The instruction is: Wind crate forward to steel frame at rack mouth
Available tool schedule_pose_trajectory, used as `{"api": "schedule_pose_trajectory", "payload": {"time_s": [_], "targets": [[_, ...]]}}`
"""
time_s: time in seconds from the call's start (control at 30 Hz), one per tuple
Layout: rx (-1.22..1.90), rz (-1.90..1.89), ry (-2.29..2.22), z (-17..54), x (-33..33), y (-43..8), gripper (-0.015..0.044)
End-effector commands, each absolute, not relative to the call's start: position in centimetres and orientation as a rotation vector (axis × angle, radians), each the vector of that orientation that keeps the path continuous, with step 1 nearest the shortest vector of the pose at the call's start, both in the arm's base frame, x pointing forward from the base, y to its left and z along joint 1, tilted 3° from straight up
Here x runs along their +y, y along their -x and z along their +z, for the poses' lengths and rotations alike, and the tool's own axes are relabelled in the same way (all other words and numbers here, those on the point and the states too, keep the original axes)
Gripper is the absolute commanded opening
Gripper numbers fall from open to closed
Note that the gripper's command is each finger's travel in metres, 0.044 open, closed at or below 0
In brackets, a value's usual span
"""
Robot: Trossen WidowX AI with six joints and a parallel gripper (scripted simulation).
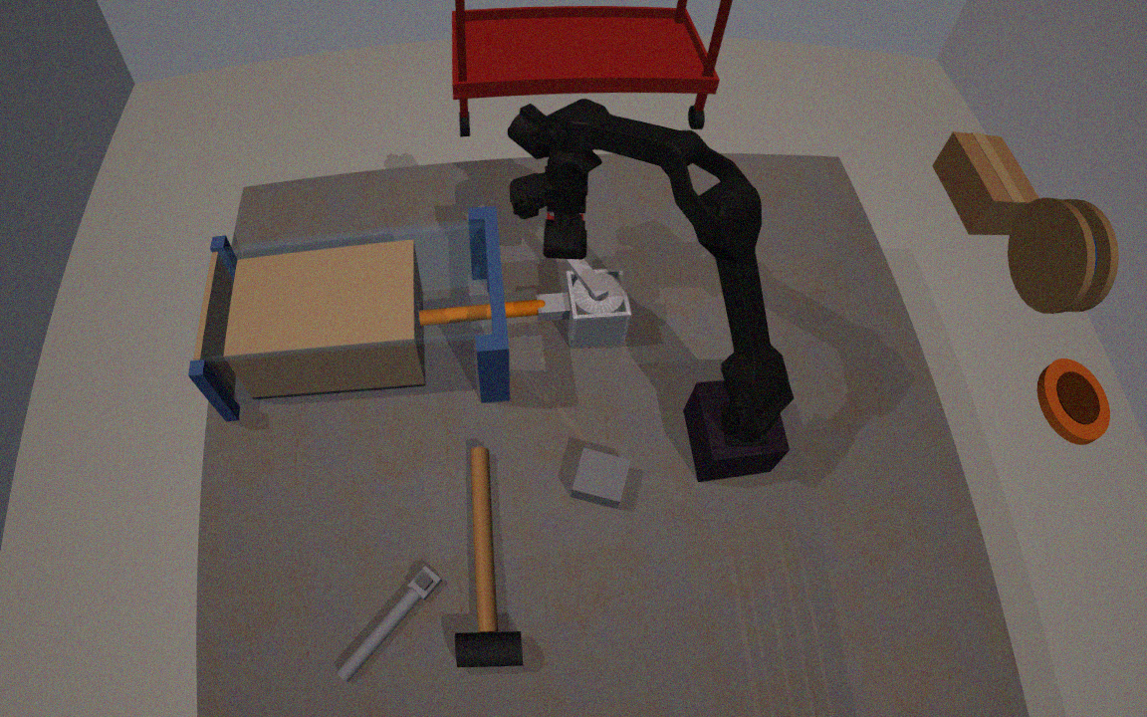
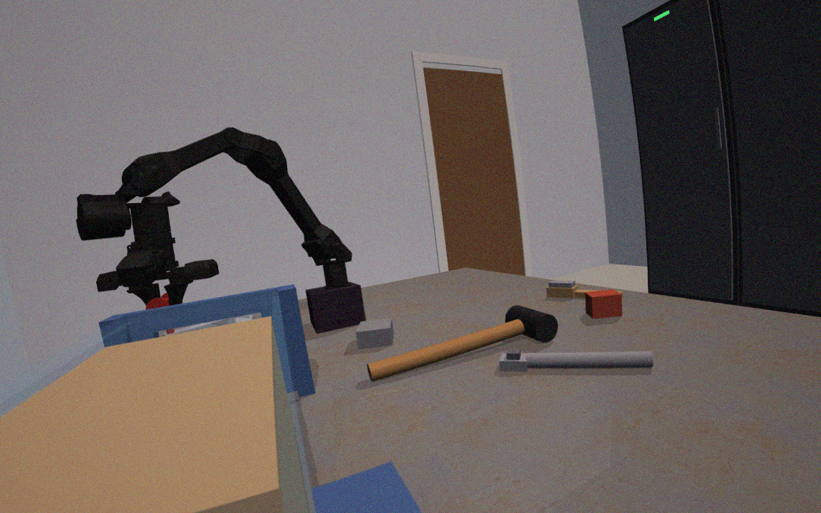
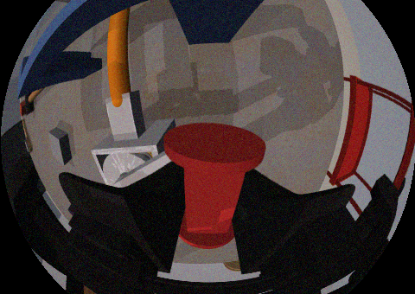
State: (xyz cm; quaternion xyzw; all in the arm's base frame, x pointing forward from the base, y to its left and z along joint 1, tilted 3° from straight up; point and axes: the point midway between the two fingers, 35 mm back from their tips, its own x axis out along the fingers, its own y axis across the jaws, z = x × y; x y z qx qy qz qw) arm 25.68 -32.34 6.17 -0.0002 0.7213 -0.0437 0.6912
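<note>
My gripper (image 1: pixel 565 253) (image 2: pixel 161 302) (image 3: pixel 208 158) is shut on the red knob (image 3: pixel 212 186) of the winch handle. The handle's pale arm (image 1: pixel 583 276) (image 3: pixel 149 169) runs from the knob to the top of the winch (image 1: pixel 597 332) (image 3: pixel 123 164); the key end is hidden in the winch. An orange strap (image 1: pixel 480 312) (image 3: pixel 118 56) joins the winch to the crate (image 1: pixel 319 299) (image 2: pixel 190 395). The crate looks flat inside the clear-panelled cubby. A visible gap lies between its front and the blue steel frame (image 1: pixel 496 299) (image 2: pixel 292 344) at the mouth.
A mallet (image 1: pixel 484 544) (image 2: pixel 445 349), a grey bar tool (image 1: pixel 381 631) (image 2: pixel 586 360) and a grey block (image 1: pixel 600 476) (image 2: pixel 374 333) lie on the bench. A red block (image 2: pixel 603 304) is farther off. A red cart (image 1: pixel 584 49) stands beyond the bench.
</note>
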Motion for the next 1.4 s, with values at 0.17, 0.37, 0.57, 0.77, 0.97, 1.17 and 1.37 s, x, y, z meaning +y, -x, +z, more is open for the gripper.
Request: {"api": "schedule_pose_trajectory", "payload": {"time_s": [0.17,0.37,0.57,0.77,0.97,1.17,1.37], "targets": [[1.590,-0.065,-0.009,5.9,-30.8,-27.6,0.0000],[1.589,-0.065,-0.009,5.8,-30.2,-28.1,0.0000],[1.589,-0.064,-0.010,5.8,-29.6,-28.6,0.0000],[1.588,-0.064,-0.010,5.8,-28.9,-29.0,0.0000],[1.588,-0.063,-0.011,5.7,-28.2,-29.4,0.0000],[1.588,-0.063,-0.011,5.7,-27.5,-29.7,0.0000],[1.588,-0.062,-0.012,5.7,-26.8,-30.0,0.0000]]}}
